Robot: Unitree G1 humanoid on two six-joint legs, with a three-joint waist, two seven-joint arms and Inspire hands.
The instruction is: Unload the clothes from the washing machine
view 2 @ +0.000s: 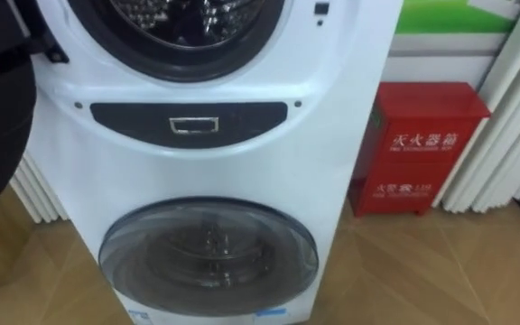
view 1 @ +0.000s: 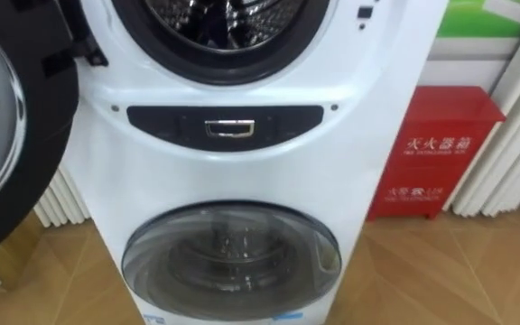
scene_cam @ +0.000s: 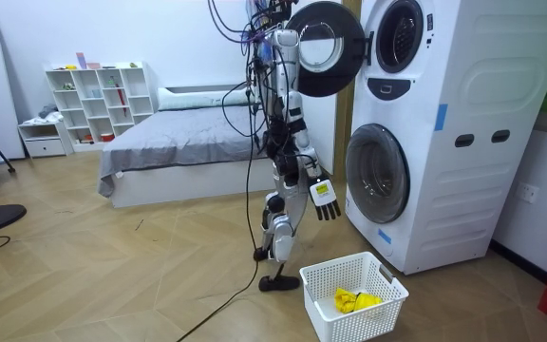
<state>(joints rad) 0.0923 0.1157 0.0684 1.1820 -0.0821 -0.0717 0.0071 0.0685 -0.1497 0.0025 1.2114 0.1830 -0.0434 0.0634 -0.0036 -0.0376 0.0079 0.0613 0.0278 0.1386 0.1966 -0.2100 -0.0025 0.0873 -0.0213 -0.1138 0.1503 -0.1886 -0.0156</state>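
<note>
The right hand [scene_cam: 325, 199] hung low, loose and empty; the white washing machine's open top drum [view 1: 228, 20] was above it.

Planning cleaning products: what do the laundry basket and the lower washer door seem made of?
Laundry basket: likely white moulded plastic, matt, given its regular lattice walls. Lower washer door: tinted transparent glass or plastic, glossy; the drum shows through and it carries reflections.
</note>
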